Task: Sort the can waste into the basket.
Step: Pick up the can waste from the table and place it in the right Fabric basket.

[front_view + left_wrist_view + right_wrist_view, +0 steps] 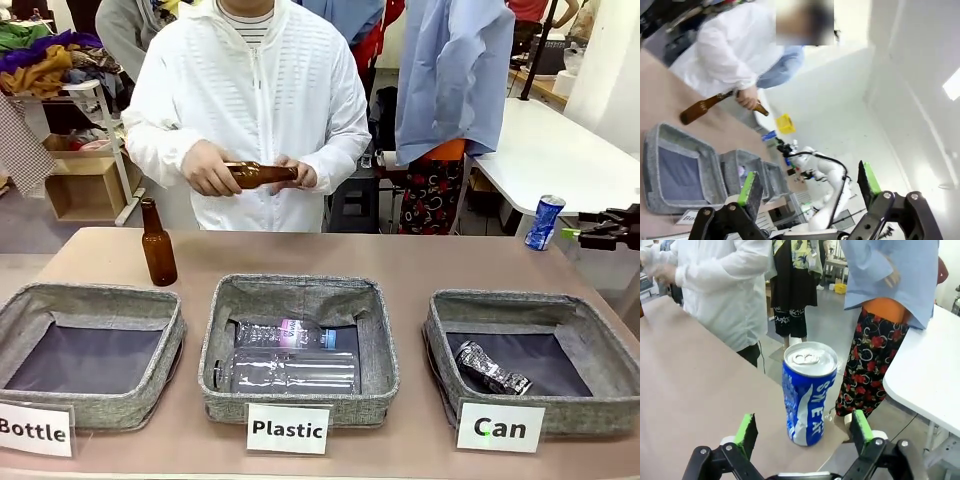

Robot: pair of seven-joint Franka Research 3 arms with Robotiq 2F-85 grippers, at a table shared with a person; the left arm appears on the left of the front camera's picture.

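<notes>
At the surface's far right corner the blue can [809, 390] stands by the edge, just ahead of the right arm's wide-spread fingers [747, 431], so a lopsided touch could knock it off.

Blue white-lettered can [809, 395]; grey woven basket [590, 418].
</notes>
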